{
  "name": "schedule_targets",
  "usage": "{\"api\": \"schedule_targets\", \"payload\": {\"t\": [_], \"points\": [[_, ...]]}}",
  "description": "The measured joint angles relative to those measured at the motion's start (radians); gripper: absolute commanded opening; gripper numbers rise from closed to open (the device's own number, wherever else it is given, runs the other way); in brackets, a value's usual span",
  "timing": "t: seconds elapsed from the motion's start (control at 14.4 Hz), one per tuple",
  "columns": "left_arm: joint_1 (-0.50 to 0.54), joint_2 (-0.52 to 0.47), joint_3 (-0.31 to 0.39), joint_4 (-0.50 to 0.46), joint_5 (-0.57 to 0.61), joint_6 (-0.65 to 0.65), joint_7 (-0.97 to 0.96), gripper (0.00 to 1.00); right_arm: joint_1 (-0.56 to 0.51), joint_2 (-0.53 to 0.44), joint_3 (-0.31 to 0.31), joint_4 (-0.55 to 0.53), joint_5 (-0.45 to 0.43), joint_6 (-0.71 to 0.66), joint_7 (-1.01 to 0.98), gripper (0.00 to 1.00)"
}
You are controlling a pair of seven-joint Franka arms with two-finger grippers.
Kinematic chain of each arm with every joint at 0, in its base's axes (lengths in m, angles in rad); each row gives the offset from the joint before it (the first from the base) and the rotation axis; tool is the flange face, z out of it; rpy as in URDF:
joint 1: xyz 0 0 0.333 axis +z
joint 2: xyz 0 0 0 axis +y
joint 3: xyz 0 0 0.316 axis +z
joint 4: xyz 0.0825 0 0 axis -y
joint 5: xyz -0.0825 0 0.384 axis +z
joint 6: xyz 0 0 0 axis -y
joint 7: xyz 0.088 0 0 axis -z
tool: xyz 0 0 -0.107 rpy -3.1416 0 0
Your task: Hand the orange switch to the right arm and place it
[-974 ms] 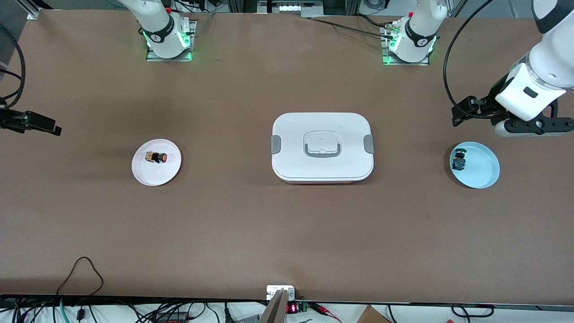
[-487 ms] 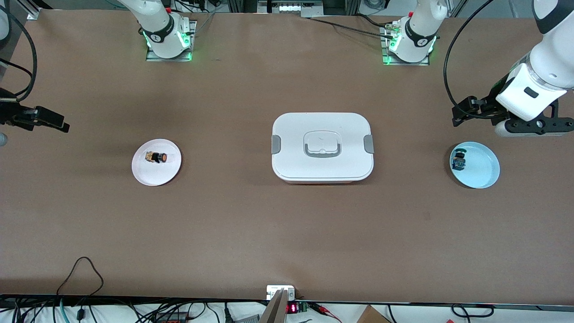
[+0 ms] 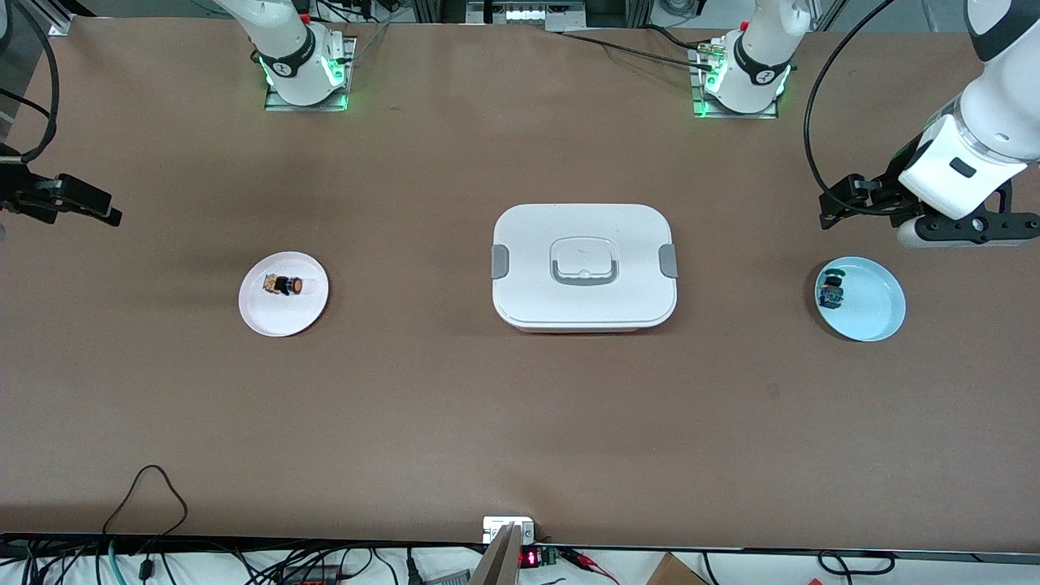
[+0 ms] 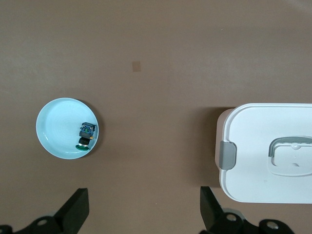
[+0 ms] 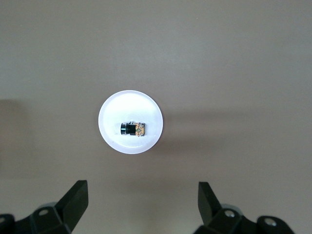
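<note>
Both arms high and empty, orange switch on the white plate.

Front view, across: right gripper [image 5: 141,207] over the desk [image 3: 406,406] at the right arm's end has drifted slightly since a second ago, fingers [image 5: 75,200] wide apart, holding nothing. Orange switch [image 3: 285,285] lies on its side on the white plate [image 3: 276,321], unmoved. Closed lunch box [image 3: 583,266] mid-desk. Blue-and-green switch [image 3: 830,292] in the blue plate [image 3: 881,313]. Left gripper [image 4: 144,212] beside that plate, spread wide, empty, static. I read it as no pickup begun.
</note>
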Motion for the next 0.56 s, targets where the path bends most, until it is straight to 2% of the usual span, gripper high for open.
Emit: {"api": "schedule_targets", "payload": {"t": [0.56], "points": [[0.001, 0.000, 0.000, 0.000, 0.000, 0.000, 0.000, 1.00, 0.009, -0.028, 0.019, 0.010, -0.013, -0.042, 0.005, 1.00]]}}
